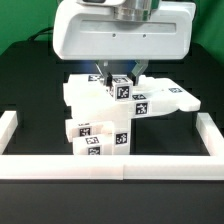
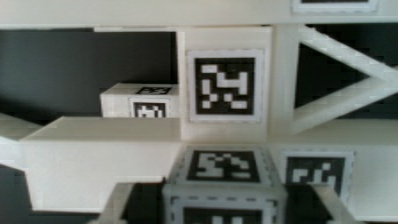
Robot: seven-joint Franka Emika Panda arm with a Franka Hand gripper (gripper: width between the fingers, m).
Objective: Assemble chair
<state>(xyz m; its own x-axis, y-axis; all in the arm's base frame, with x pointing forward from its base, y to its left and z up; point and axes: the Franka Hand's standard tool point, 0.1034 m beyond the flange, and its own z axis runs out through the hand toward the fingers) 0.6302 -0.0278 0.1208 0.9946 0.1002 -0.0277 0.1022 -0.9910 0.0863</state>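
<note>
The white chair parts lie clustered mid-table. In the exterior view my gripper [image 1: 120,80] hangs straight down over the cluster, its fingers on either side of a small tagged block [image 1: 121,89] on top of the pile. The wrist view shows that block [image 2: 222,170] filling the space between my fingers [image 2: 128,205], so the gripper [image 2: 222,207] is shut on it. Past it stands a tall tagged piece [image 2: 224,85] with slanting bars [image 2: 338,80] beside it. A flat slab [image 1: 168,100] reaches toward the exterior view's right. A tagged frame piece [image 1: 98,138] lies nearest the front.
A low white border wall [image 1: 110,163] runs along the front, with side walls at the exterior view's left [image 1: 10,125] and right [image 1: 212,130]. The table is black. Another small tagged block [image 2: 143,102] sits behind the slab [image 2: 98,140] in the wrist view.
</note>
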